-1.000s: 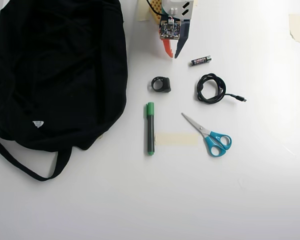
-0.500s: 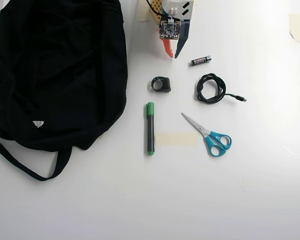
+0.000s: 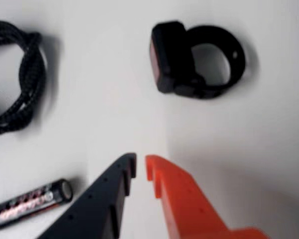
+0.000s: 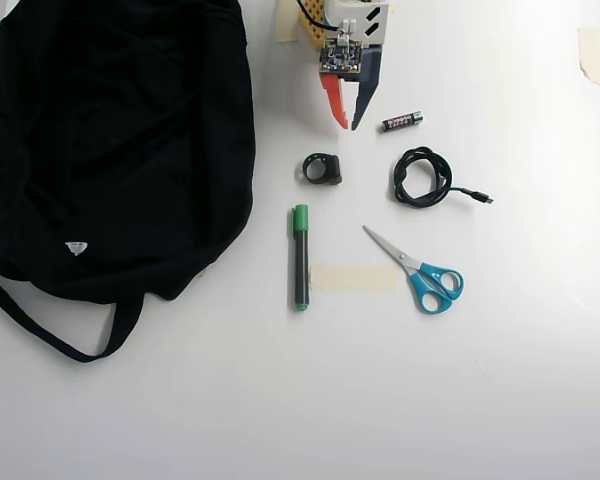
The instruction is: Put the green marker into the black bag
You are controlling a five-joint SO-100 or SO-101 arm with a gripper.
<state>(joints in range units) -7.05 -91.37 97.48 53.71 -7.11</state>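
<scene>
The green marker (image 4: 300, 257) lies lengthwise on the white table in the overhead view, green cap at its upper end. It does not show in the wrist view. The black bag (image 4: 110, 140) fills the upper left, its strap looping toward the bottom left and a small white tag on its front. My gripper (image 4: 348, 126) hangs at the top centre, well above the marker in the picture and to the right of the bag. Its orange finger (image 3: 184, 199) and dark finger (image 3: 102, 201) stand almost together, holding nothing.
A small black ring-shaped clip (image 4: 323, 168) (image 3: 194, 59) lies between gripper and marker. A battery (image 4: 402, 121) (image 3: 30, 201) and a coiled black cable (image 4: 423, 176) (image 3: 15, 79) sit to the right. Blue-handled scissors (image 4: 420, 270) and a tape strip (image 4: 352, 278) lie right of the marker.
The gripper has pushed a short way down the overhead view, toward the black ring clip. Everything on the table has stayed put.
</scene>
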